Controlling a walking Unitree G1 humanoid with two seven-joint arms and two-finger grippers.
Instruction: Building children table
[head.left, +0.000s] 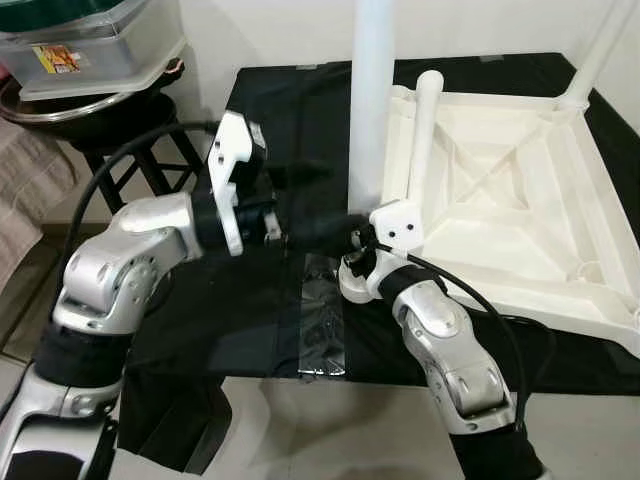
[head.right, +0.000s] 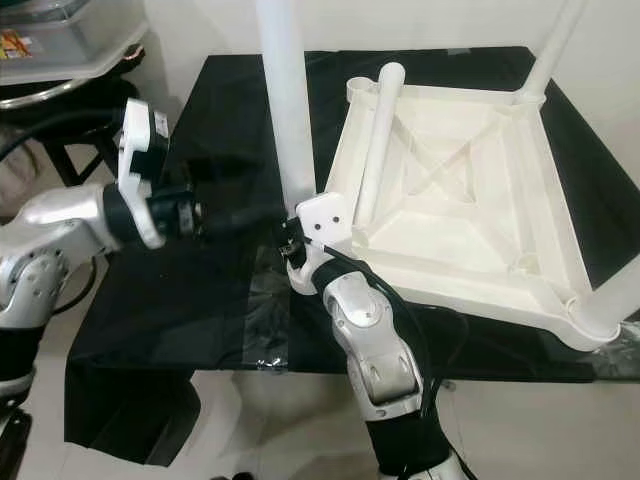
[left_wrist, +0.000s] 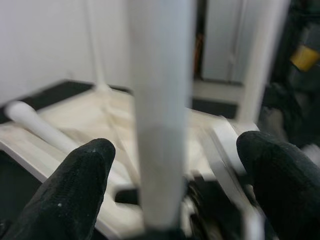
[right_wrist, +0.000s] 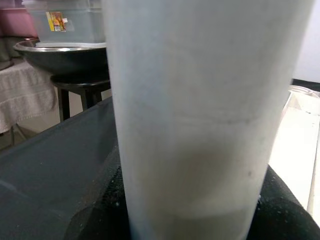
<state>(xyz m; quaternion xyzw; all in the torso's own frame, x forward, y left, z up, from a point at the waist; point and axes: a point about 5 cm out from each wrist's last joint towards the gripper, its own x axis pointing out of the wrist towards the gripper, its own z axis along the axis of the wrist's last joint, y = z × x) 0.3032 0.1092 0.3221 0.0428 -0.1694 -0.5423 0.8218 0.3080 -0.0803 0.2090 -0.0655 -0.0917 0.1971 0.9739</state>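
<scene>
My right forearm is the closest thing here, silver and angling up to my right gripper, which sits low against the upright white table leg. In my right wrist view the leg sits right between my black fingers, pressed on both sides, so I'm pinching it near its bottom end. My left gripper reaches in from the other side higher up. Its fingers are spread wide, with the leg standing in the gap between them, and neither pad looks like it's touching.

The leg stands straight up at the near left corner of the upside-down white tabletop. Another leg lies along the left side of that tabletop, and a third one sticks up from the far corner. A strip of clear tape runs across the cloth just below my grippers. Off to my left sits a metal bowl on a dark stool, with a plastic bin on top.
</scene>
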